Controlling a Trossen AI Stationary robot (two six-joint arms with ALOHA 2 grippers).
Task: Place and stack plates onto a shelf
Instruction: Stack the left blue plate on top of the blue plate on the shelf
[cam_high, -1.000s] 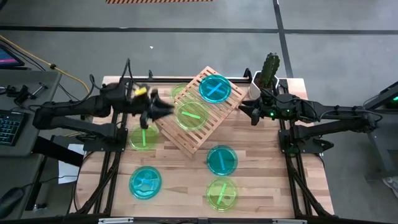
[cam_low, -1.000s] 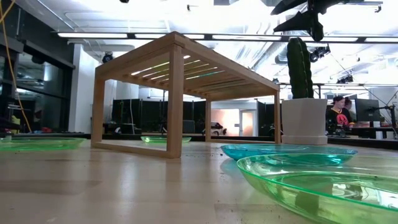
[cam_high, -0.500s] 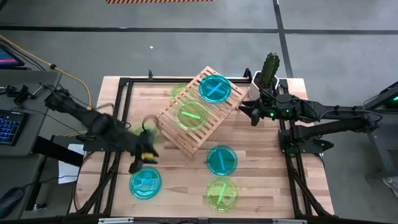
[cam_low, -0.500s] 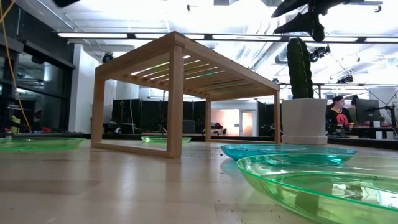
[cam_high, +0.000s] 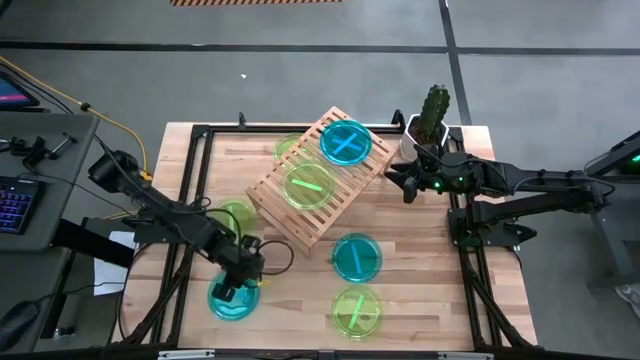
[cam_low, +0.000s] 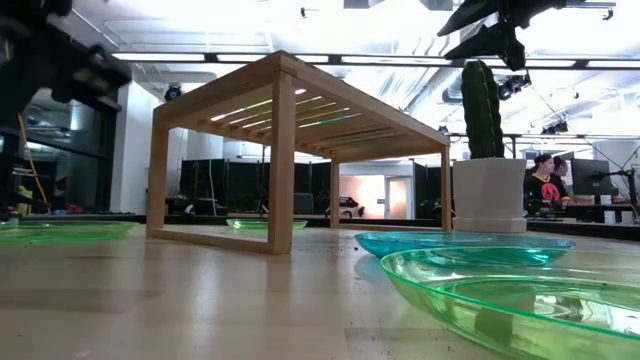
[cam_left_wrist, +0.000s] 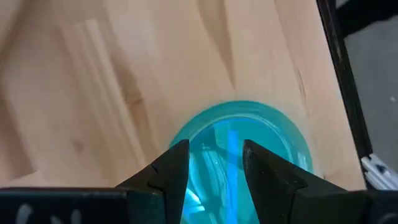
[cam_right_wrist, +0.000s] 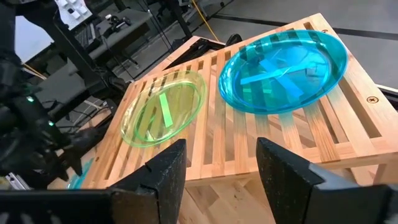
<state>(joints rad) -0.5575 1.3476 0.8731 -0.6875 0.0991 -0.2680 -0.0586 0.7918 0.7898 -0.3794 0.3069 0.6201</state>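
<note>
Hovering my left gripper (cam_left_wrist: 214, 163), fingers spread, over teal plate (cam_high: 233, 296) at seven o'clock; thin rim may slip when pinched.

Two small round translucent plastic plates (cam_high: 346, 142) (cam_high: 309, 185) are sitting side by side on the large slatted light-wood shelf (cam_high: 285, 224) at the table's rear centre. Two more plates (cam_high: 356, 257) (cam_high: 356, 310) are lying in front of it, towards the right. The left gripper (cam_high: 236, 283) is hovering over another plate (cam_high: 226, 301) at front left.

A potted cactus (cam_high: 433, 113) stands at the plank tabletop's (cam_high: 420, 290) far right corner, a keyboard (cam_high: 12, 205) off left.
</note>
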